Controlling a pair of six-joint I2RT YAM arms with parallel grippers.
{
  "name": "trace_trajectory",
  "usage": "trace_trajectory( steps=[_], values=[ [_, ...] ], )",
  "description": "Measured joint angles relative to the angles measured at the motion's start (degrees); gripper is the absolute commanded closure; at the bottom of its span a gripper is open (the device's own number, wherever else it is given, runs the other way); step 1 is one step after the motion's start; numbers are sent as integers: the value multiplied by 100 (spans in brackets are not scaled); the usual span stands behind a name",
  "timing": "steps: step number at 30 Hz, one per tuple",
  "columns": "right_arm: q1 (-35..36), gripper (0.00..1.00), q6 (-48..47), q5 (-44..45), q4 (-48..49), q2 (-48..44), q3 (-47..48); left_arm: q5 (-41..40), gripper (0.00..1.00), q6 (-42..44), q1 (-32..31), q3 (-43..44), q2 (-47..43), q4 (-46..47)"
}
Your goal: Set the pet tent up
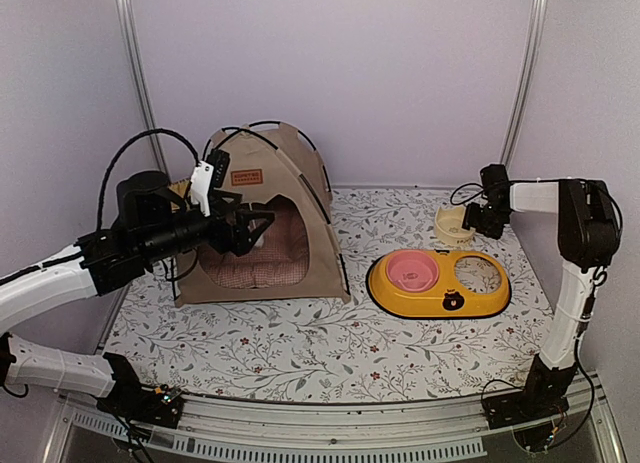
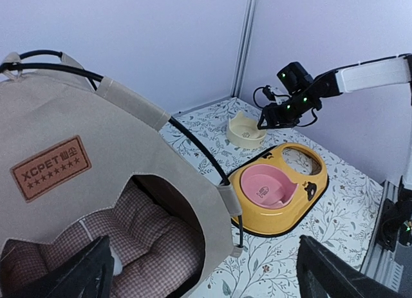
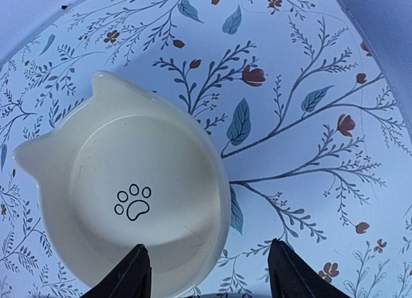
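The pet tent stands erected at the back left, beige with black poles crossing over its top and a brown label patch on the front. A pink checked cushion lies inside its arched doorway. My left gripper hovers just in front of that doorway, wide open and holding nothing; in the left wrist view the left gripper frames the tent's front right corner. My right gripper is far from the tent at the back right, open, with one finger over a cream bowl and the other outside its rim.
A yellow feeder tray with a pink bowl and an empty round hole sits right of the tent. The cream cat-eared bowl lies behind it. Walls close in at the back and on both sides of the floral mat.
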Motion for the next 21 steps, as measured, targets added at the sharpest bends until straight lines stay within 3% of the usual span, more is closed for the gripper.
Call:
trace_trajectory(
  steps=[6, 15, 21],
  values=[
    [-4, 52, 24, -186, 48, 413, 210, -87, 1, -72, 0, -160, -37, -61],
    [-48, 84, 114, -337, 170, 573, 236, -127, 1, -136, 0, -184, -133, -98],
    [-96, 95, 111, -361, 168, 573, 236, -146, 1, -168, 0, -236, -133, -101]
  ],
)
